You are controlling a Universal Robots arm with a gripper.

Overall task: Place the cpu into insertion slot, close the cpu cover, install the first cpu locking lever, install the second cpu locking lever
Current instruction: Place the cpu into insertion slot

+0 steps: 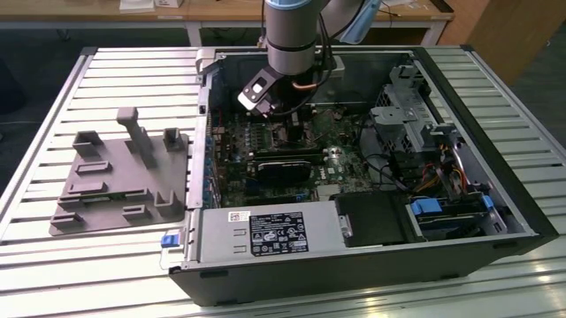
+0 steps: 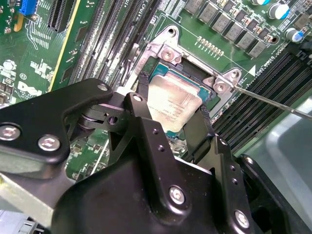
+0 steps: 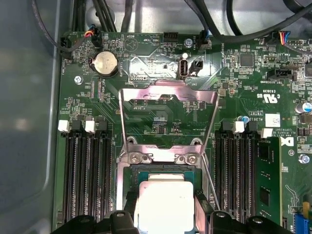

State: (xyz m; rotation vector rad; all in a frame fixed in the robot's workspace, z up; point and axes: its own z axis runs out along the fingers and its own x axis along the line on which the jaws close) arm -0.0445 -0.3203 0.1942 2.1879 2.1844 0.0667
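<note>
**Jaws on the cpu over the slot; cover and levers not done**

Jaws: pinching the cpu (image 2: 173,97) by two opposite edges, fingertips (image 2: 202,122) tight to its sides. Gripper (image 1: 281,111) low inside the computer case (image 1: 495,218), over the motherboard (image 3: 161,48).

Progress:
- Cpu sits square within the black rim of the insertion slot (image 2: 194,73), silver top up. It is possibly resting in the slot, but the fingers hide both gripped edges, so seating is unconfirmed.
- Cpu cover (image 3: 165,92) stands swung open on its hinge, clear of the slot. Not closed.
- One locking lever (image 2: 273,103) shows as a thin rod angled away from the socket corner, unlatched.

Hard to make out:
- Near edge of the cpu is cut off at the bottom of the first wrist view.
- Second lever not identified with confidence.
- In the exterior view the arm covers the socket area.
</note>
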